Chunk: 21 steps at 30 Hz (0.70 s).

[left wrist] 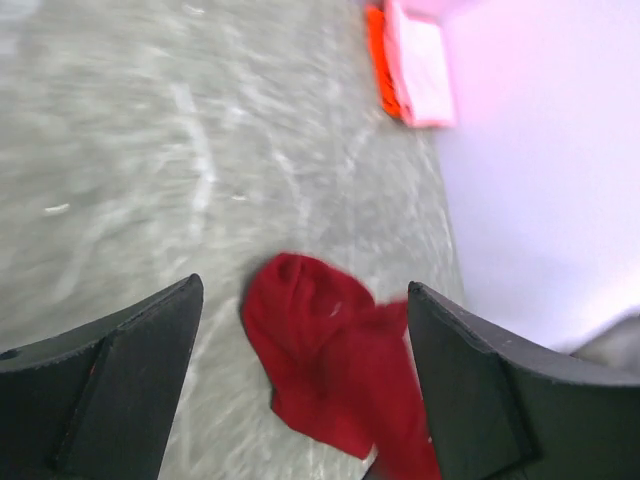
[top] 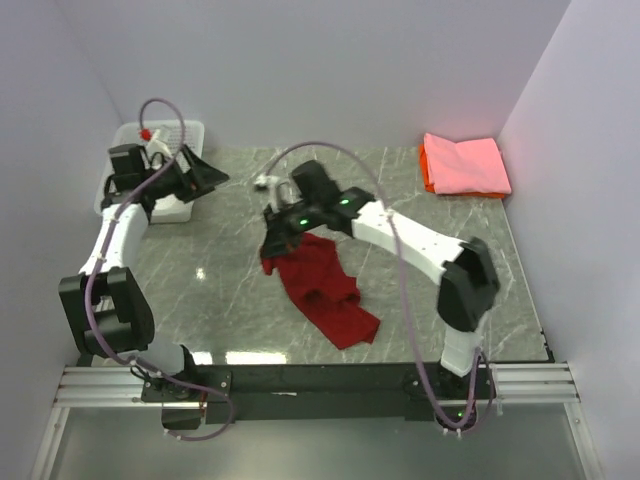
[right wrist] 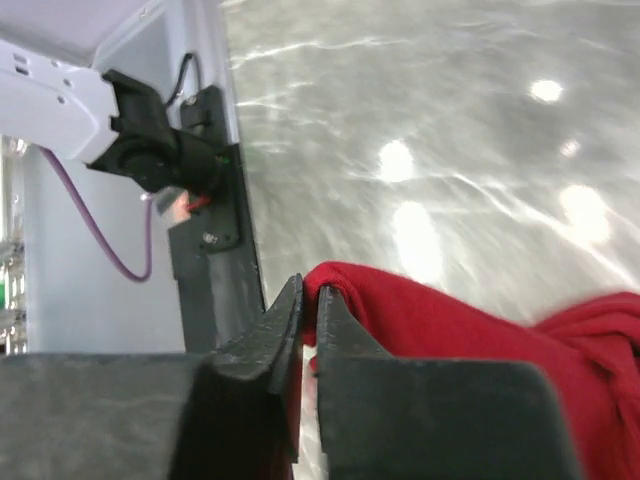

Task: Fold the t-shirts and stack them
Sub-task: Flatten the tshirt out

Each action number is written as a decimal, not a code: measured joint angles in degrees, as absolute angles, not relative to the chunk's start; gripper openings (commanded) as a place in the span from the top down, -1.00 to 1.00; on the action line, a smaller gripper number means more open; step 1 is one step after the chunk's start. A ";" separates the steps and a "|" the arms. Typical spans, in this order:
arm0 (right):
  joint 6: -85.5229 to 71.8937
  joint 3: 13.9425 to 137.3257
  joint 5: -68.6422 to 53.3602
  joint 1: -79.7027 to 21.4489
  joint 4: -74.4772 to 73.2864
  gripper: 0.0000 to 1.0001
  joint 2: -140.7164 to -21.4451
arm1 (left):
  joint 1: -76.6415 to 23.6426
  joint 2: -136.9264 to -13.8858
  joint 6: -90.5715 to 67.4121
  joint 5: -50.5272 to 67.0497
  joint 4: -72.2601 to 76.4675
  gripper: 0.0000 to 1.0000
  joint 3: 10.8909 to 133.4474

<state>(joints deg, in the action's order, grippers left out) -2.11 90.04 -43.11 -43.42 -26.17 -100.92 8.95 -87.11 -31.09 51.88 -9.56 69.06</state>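
Note:
A deep red t-shirt [top: 325, 290] lies crumpled in the middle of the table. My right gripper [top: 273, 243] is shut on its upper left edge and holds that edge lifted. In the right wrist view my gripper [right wrist: 311, 296] pinches a fold of the red cloth [right wrist: 480, 340]. My left gripper [top: 208, 175] is open and empty, up in the air by the basket. In the left wrist view my left gripper [left wrist: 305, 290] frames the red shirt [left wrist: 320, 350] far below. A folded pink t-shirt [top: 465, 165] lies on an orange one [top: 425, 172] at the back right.
A white lattice basket [top: 185, 132] stands at the back left, partly under my left arm. White walls close in the left, back and right sides. The pink and orange stack also shows in the left wrist view [left wrist: 420, 60]. The black base rail [right wrist: 210, 250] shows in the right wrist view.

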 measured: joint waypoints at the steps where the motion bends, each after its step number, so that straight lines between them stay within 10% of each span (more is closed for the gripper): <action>1: -2.28 92.75 -42.72 -45.82 -26.09 0.50 -103.92 | 11.09 -87.11 -30.65 51.46 -11.49 -0.79 69.76; 3: -2.24 95.09 -42.37 -48.23 -26.33 -0.14 -106.89 | 13.45 -87.11 -28.53 51.00 -15.09 -0.80 71.40; 5: -1.93 95.13 -42.46 -47.62 -28.10 -0.32 -106.59 | 14.13 -87.11 -24.95 50.98 -19.27 -0.79 72.79; 14: 1.87 80.99 -41.82 -24.18 -30.72 -0.28 -88.97 | 6.24 -85.86 4.40 48.75 -37.08 -0.56 70.91; 21: 5.15 65.23 -41.12 -23.97 -36.05 -0.12 -86.56 | -12.43 -77.41 26.41 42.35 -45.47 -0.42 61.52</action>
